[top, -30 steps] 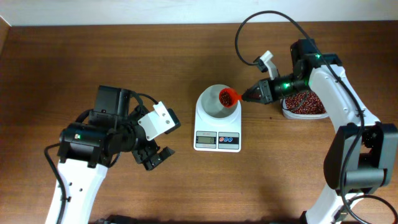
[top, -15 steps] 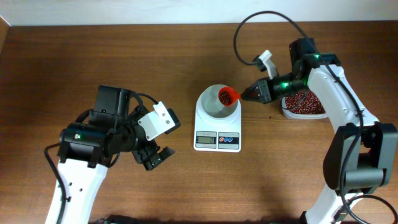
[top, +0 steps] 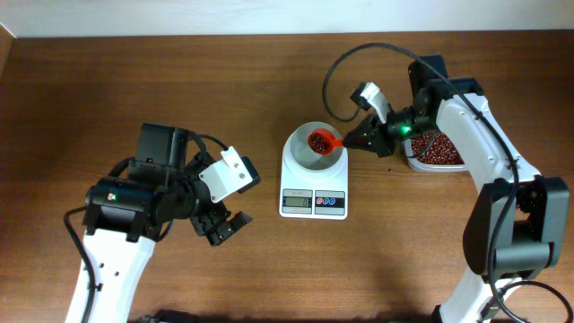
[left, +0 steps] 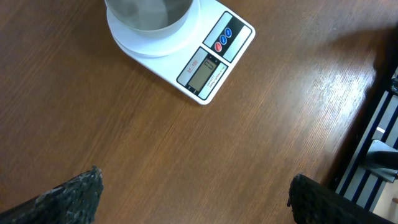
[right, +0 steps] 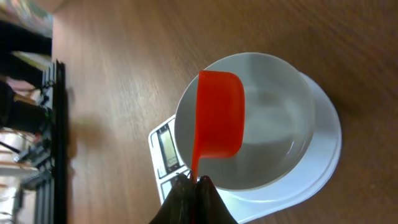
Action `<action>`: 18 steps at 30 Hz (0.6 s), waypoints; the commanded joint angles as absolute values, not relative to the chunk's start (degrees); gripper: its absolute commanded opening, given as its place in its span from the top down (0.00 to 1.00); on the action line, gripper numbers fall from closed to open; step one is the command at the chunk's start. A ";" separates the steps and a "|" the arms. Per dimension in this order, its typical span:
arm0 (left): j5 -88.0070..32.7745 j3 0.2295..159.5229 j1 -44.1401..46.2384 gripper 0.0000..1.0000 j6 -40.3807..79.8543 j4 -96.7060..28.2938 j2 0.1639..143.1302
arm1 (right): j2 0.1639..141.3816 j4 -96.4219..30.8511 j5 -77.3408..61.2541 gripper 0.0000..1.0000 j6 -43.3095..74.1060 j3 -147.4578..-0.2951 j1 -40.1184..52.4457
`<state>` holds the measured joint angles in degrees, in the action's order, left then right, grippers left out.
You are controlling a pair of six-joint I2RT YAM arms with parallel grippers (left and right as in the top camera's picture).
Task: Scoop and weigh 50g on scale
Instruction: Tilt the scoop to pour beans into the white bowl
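Note:
The white scale (top: 313, 193) sits mid-table with a round white bowl (top: 305, 154) on its platform. My right gripper (top: 352, 141) is shut on the handle of a red scoop (top: 321, 141) that holds red beans and hangs over the bowl. In the right wrist view the scoop (right: 219, 121) is above the bowl (right: 273, 130), whose inside looks bare, and the gripper (right: 194, 183) pinches the thin handle. My left gripper (top: 224, 229) stands open over bare wood, left of the scale (left: 205, 56), holding nothing.
A clear tub of red beans (top: 439, 151) stands to the right of the scale, under the right arm. A black cable loops above the right wrist. Dark rails (left: 373, 143) run beyond the table edge in the left wrist view.
My right gripper has moved left and turned, carrying the scoop from the bowl's right rim further over the bowl. The left arm has not moved.

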<state>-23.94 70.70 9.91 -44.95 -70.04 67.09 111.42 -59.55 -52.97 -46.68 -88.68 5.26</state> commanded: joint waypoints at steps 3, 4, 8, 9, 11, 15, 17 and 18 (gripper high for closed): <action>-24.18 70.37 10.09 0.01 -44.25 -70.15 66.92 | 111.70 -59.55 -53.30 0.96 -58.57 -89.06 5.74; -24.16 70.37 10.09 0.01 -44.23 -70.13 66.92 | 111.70 -59.53 -53.30 0.96 -59.88 -89.06 5.74; -24.16 70.37 10.09 0.01 -44.23 -70.15 66.92 | 111.70 -59.55 -53.30 0.96 -64.42 -89.06 5.74; -24.16 70.37 10.09 0.01 -44.25 -70.13 66.92 | 111.70 -59.55 -53.30 0.96 -65.45 -89.06 5.72; -24.16 70.37 10.09 0.01 -44.23 -70.13 66.92 | 111.70 -59.55 -53.32 0.96 -68.60 -89.06 5.74; -24.18 70.37 10.09 0.01 -44.23 -70.13 66.92 | 111.70 -59.55 -53.34 0.96 -74.72 -89.06 5.74; -24.16 70.37 10.09 0.01 -44.23 -70.13 66.92 | 111.70 -59.53 -53.34 0.96 -78.83 -89.06 5.72; -24.16 70.37 10.09 0.01 -44.25 -70.13 66.92 | 111.70 -59.53 -53.34 0.96 -80.68 -89.06 5.72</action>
<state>-23.94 70.70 9.91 -44.93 -70.06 67.09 111.42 -59.53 -52.90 -72.58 -88.68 5.26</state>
